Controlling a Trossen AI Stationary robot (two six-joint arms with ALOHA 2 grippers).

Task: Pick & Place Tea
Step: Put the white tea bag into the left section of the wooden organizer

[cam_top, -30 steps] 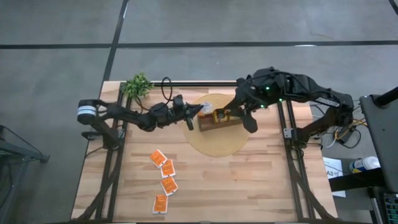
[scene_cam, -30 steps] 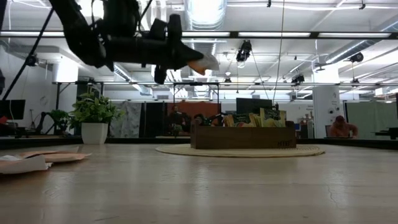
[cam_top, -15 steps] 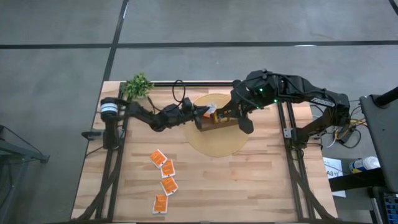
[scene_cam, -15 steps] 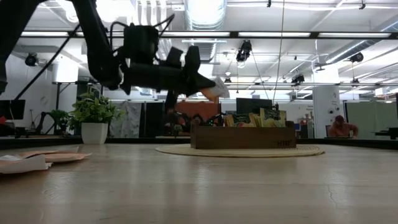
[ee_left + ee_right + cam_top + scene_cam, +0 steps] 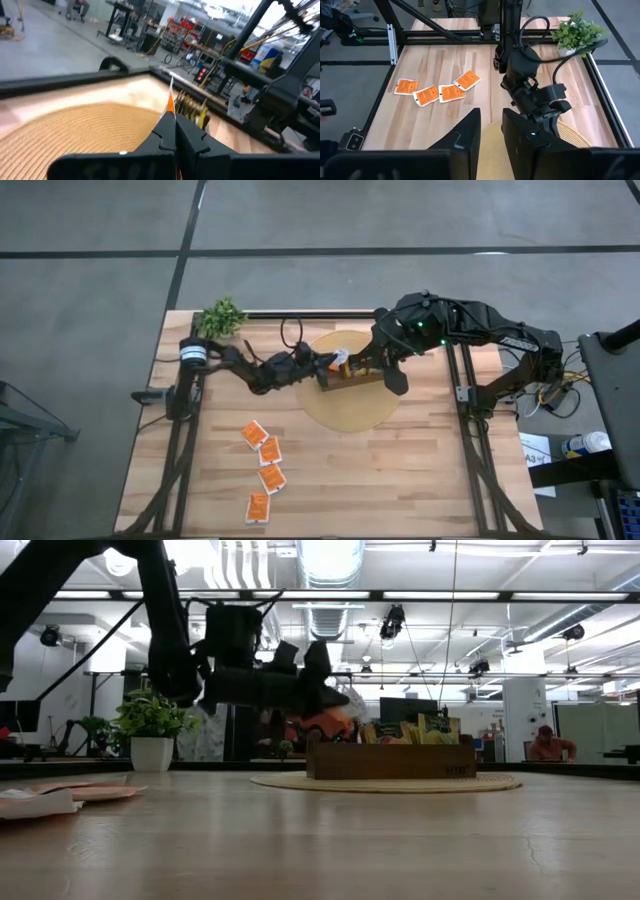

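The left gripper (image 5: 322, 364) is clamped on one orange-and-white tea sachet (image 5: 170, 102), which stands edge-on between its closed fingers (image 5: 187, 135). It hangs at the left end of the wooden box (image 5: 352, 379), above the round woven mat (image 5: 350, 412) the box sits on. In the low view the held sachet shows just beside the box's left end, slightly above its rim.

The right gripper (image 5: 358, 370) hangs high over the middle and right part of the box, its fingers (image 5: 467, 132) parted by a narrow gap with nothing between them. The right gripper is much higher than the left.

More sachets stand upright in the box (image 5: 425, 726). Four orange sachets (image 5: 263, 470) lie in a loose row on the table (image 5: 400, 480), well apart from the mat. A small potted plant (image 5: 222, 316) stands at the table's far left corner.
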